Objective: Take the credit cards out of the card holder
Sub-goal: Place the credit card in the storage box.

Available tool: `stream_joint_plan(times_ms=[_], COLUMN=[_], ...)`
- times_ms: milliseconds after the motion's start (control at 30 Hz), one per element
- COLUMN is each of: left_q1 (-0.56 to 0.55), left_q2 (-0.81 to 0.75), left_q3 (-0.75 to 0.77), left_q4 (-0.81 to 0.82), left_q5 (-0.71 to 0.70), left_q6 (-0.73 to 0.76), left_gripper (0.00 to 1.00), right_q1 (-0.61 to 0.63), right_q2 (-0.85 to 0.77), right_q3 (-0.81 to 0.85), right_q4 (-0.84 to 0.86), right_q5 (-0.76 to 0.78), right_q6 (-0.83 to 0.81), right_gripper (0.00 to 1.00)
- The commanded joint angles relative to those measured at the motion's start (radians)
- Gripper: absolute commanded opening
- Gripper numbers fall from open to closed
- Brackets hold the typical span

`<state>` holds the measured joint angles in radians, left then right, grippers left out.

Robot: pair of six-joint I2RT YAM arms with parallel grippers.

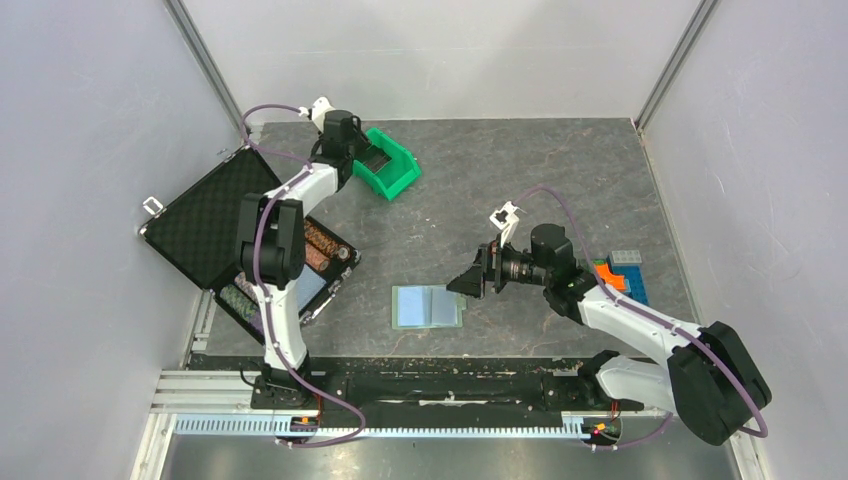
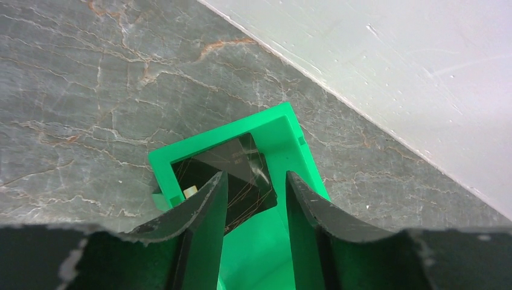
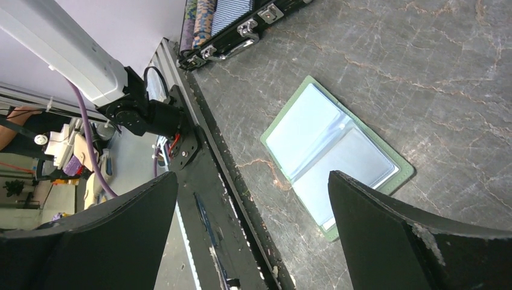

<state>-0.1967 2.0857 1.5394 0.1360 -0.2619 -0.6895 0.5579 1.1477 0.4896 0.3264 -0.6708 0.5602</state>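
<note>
The card holder (image 1: pixel 428 306) lies spread open on the table, pale green with light blue inner panels (image 3: pixel 338 154); no card shows in it. Several dark credit cards rest inside the green bin (image 2: pixel 284 130) at the back left. My left gripper (image 2: pixel 256 178) hangs just over that bin (image 1: pixel 395 165), its jaws apart, with the cards below and beyond the fingertips and gripped by neither. Just right of the holder, my right gripper (image 1: pixel 468 283) stands wide open and empty; in its wrist view (image 3: pixel 253 178) the holder lies between the fingers, farther off.
A big black foam-lined case (image 1: pixel 215 215) lies open at the left, with rolled patterned cloths in its lower half. Blue and orange blocks (image 1: pixel 625 275) sit at the right, beside the right arm. A metal rail (image 1: pixel 400 385) runs along the near edge.
</note>
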Motion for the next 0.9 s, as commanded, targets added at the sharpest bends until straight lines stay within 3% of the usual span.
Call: stream_joint_plan(times_ms=[0, 200, 367, 533, 767, 867], left_q1=[0.002, 0.002, -0.014, -0.096, -0.231, -0.257], left_q2=[-0.112, -0.184, -0.251, -0.432, -0.727, -0.822], left_q3=[0.054, 0.058, 0.07, -0.091, -0.421, -0.535], left_q4=[-0.053, -0.232, -0.481, -0.616, -0.605, -0.609], left_q5=[-0.028, 0.165, 0.373, 0.409, 0.49, 0.528], left_q6=[0.1, 0.218, 0.24, 0.274, 0.256, 0.234], left_gripper=[0.48, 0.48, 0.5, 0.52, 0.55, 0.55], right_q1=[-0.008, -0.016, -0.019, -0.018, -0.014, -0.003], right_q2=[-0.015, -0.027, -0.05, -0.06, -0.081, -0.091], right_q3=[0.042, 0.046, 0.056, 0.064, -0.033, -0.076], right_q4=[-0.029, -0.102, -0.182, -0.241, -0.243, -0.204], right_q5=[0.026, 0.083, 0.161, 0.239, 0.39, 0.376], right_q6=[-0.041, -0.105, -0.161, -0.138, -0.017, 0.012], right_gripper=[0.98, 0.98, 0.98, 0.98, 0.91, 0.86])
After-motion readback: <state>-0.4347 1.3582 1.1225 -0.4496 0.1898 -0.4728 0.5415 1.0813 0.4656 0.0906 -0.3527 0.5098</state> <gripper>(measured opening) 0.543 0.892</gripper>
